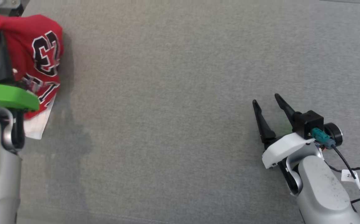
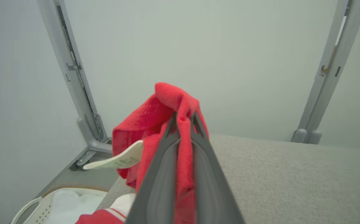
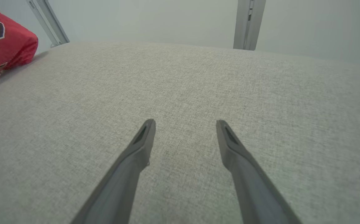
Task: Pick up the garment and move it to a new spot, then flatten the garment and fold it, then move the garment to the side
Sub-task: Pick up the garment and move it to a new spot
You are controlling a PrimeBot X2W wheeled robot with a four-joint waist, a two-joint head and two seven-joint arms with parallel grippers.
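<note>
Left wrist view, garment [image 2: 147, 116] clamped in left end effector [image 2: 183, 119]

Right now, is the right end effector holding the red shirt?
No, the right end effector stands open over the grey tabletop, apart from the garment.

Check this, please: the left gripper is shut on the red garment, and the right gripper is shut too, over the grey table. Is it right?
No: the right gripper is open, jaws apart, as the right wrist view shows. The left gripper is shut on the garment.
</note>
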